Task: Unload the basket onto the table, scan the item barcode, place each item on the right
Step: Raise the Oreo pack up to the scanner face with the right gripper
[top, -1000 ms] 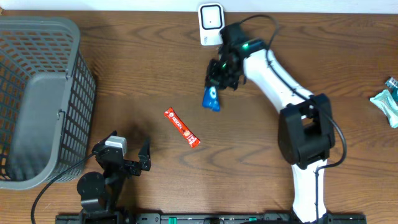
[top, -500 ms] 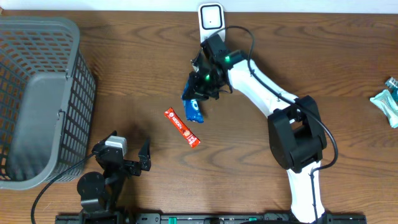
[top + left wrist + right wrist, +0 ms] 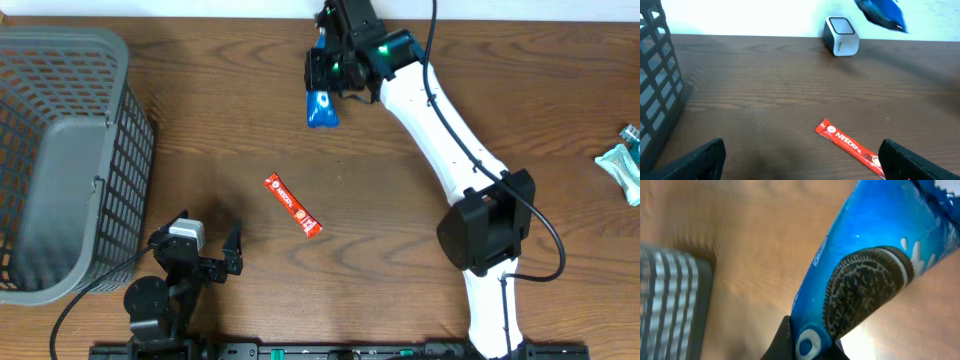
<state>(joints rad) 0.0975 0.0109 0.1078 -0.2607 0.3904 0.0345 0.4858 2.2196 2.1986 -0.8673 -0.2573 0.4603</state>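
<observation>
Right gripper [image 3: 328, 78]: clenched on the top edge of a blue cookie packet [image 3: 322, 106], held off the table at the far edge. Packet hangs below the jaws, clear of the wood.

Left wrist view: packet [image 3: 881, 13] is in the air, above and to the right of the small white scanner [image 3: 841, 36], near it but not touching. From overhead the scanner is hidden under the right arm.

Right wrist view: the side of the packet [image 3: 865, 280] facing the camera shows the cookie picture and blue wrapper. No barcode is visible there; I cannot tell which side carries it.

Left gripper [image 3: 802, 162]: fingers spread wide, holding nothing, held well above the near edge of the table.

Other items: red coffee stick [image 3: 292, 205] flat on mid table, well apart from the scanner; grey basket [image 3: 60, 150] at left.

Step in hand, as I judge it: presenting the packet to the scanner, with pickup done and the scan pending.

Next move calls for: bringing the packet down in front of the scanner window, turning the wrist so the barcode side faces it squarely, and keeping the wrapper flat enough to read.
</observation>
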